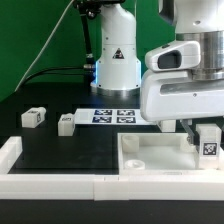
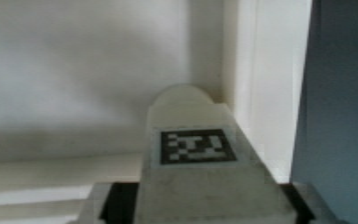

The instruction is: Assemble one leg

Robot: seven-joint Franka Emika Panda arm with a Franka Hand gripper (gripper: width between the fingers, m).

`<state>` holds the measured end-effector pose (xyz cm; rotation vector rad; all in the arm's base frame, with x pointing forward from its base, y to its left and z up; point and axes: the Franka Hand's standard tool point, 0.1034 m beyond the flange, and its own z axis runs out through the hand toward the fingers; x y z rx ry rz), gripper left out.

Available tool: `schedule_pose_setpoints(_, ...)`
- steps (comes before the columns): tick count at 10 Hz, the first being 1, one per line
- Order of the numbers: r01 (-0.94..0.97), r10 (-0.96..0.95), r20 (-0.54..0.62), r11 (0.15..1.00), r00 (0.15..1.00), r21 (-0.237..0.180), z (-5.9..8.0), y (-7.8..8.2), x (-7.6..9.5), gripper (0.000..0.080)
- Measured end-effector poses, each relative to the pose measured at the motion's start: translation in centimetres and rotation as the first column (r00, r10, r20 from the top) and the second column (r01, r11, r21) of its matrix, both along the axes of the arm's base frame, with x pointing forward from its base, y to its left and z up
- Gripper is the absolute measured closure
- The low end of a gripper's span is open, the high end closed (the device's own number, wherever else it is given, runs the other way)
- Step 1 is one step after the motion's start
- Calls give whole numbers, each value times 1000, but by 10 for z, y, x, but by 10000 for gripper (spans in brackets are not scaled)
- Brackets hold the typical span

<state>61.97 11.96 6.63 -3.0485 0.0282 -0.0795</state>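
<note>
The arm is reaching down at the exterior view's right, with its white wrist housing filling the upper right of that view and the gripper (image 1: 207,143) pointing straight down over the near right corner of the large white tray-like part (image 1: 150,155). The gripper is clenching a leg (image 1: 208,141), a small white block with a black-and-white square tag facing the camera; the block is standing upright between the dark fingers, and its lower end is sitting at or just above the tray's corner, though whether it is touching the socket cannot be told. In the wrist view the same leg (image 2: 197,150) is running up the middle of the picture with its tag in plain sight, the dark finger pads (image 2: 108,203) are pressing on its two sides, and the white tray wall (image 2: 87,70) is lying close behind it. Two more legs are lying loose on the black table (image 1: 60,150) at the exterior view's left: one leg (image 1: 33,117) farther left, another leg (image 1: 66,123) just beside the marker board (image 1: 113,117). Long white border bars (image 1: 50,185) are lying along the near edge of the table, in front of the tray. The robot's white base (image 1: 115,60) is standing behind the marker board.
</note>
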Motion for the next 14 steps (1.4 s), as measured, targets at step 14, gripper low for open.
schedule_pose_setpoints(14, 737, -738, -1, 674, 675, -42, 0, -39, -2, 326)
